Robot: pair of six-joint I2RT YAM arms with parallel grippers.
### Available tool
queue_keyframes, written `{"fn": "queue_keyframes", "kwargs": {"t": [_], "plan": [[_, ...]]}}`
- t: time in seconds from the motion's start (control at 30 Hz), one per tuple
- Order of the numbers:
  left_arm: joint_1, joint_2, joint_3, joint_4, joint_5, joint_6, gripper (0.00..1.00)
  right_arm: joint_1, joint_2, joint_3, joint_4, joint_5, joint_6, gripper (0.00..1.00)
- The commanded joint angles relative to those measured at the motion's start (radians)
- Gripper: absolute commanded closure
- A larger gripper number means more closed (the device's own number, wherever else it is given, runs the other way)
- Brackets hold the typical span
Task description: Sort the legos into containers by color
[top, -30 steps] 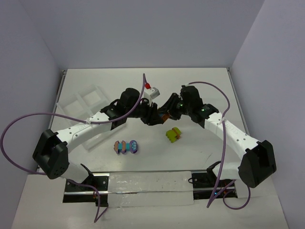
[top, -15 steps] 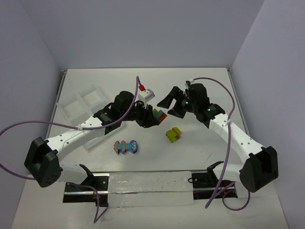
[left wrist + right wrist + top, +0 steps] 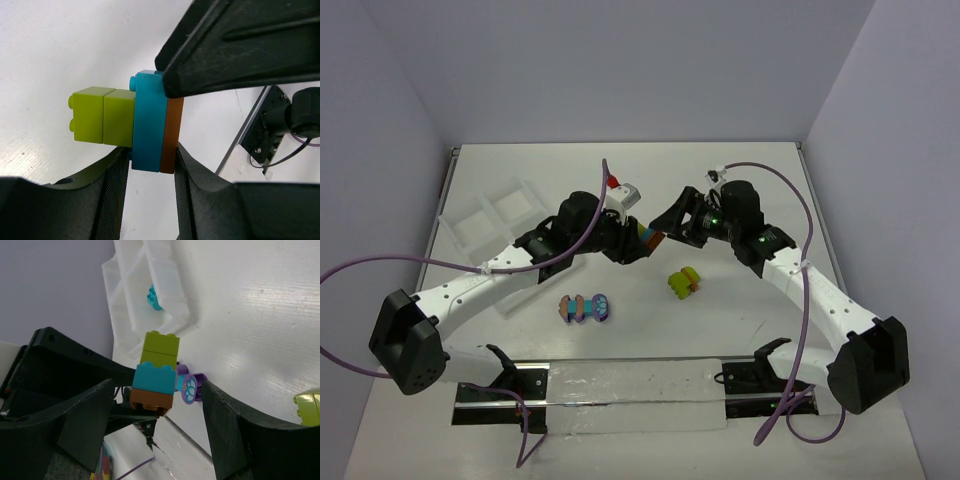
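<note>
So the right gripper (image 3: 157,384) has opened since a moment ago, with its matte black jaws wide either side of the cluster (image 3: 150,120). The left gripper (image 3: 150,150) pinches that glossy studded stack (lime, turquoise, orange-brown) mid-air, with the white plastic tray (image 3: 480,215) at its 9 o'clock.

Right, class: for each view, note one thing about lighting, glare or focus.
Top external: even light, the white tray nearly lost against the table. Left wrist: lego stack crisp. Right wrist: glare streaks on the table, black fingers show little detail.
</note>
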Motion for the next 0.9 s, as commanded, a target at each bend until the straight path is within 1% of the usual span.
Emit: {"fn": "queue_keyframes", "kwargs": {"t": [0.0, 0.17, 0.2, 0.3, 0.47, 0.57, 0.67, 0.7, 0.73, 0.77, 0.8, 0.83, 0.87], "plan": [[-0.004, 0.006, 0.038, 0.030, -0.023, -0.008, 1.00, 0.019, -0.026, -0.030, 0.114, -0.010, 0.013, 0.25], [-0.004, 0.006, 0.041, 0.030, -0.026, -0.010, 1.00, 0.044, 0.012, -0.021, 0.131, -0.007, 0.024, 0.29], [-0.004, 0.005, 0.042, 0.027, -0.029, -0.010, 1.00, 0.056, 0.026, -0.014, 0.126, -0.001, 0.026, 0.33], [-0.004, 0.001, 0.041, 0.025, -0.034, -0.013, 1.00, 0.071, 0.038, -0.017, 0.133, 0.014, 0.033, 0.35], [-0.004, -0.003, 0.042, 0.031, -0.027, -0.018, 1.00, 0.074, 0.050, -0.024, 0.154, 0.019, 0.045, 0.47], [-0.004, -0.007, 0.042, 0.027, -0.032, -0.018, 1.00, 0.074, 0.048, -0.026, 0.148, 0.032, 0.049, 0.74], [-0.004, -0.008, 0.050, 0.003, -0.060, -0.027, 1.00, 0.075, 0.032, -0.036, 0.148, 0.049, 0.055, 0.94], [-0.004, -0.010, 0.053, -0.013, -0.075, -0.030, 0.96, 0.074, 0.030, -0.037, 0.148, 0.052, 0.055, 1.00], [-0.004, -0.012, 0.058, -0.026, -0.091, -0.035, 0.83, 0.074, 0.026, -0.040, 0.150, 0.056, 0.055, 1.00], [-0.004, -0.016, 0.058, -0.033, -0.099, -0.038, 0.53, 0.074, 0.026, -0.043, 0.152, 0.057, 0.053, 1.00], [-0.004, -0.020, 0.058, -0.036, -0.111, -0.039, 0.52, 0.074, 0.023, -0.046, 0.154, 0.057, 0.052, 1.00], [-0.004, -0.029, 0.053, -0.042, -0.121, -0.041, 0.18, 0.075, 0.020, -0.050, 0.151, 0.063, 0.046, 1.00], [-0.004, -0.040, 0.049, -0.053, -0.134, -0.042, 0.02, 0.074, 0.017, -0.053, 0.145, 0.067, 0.041, 1.00]]}}
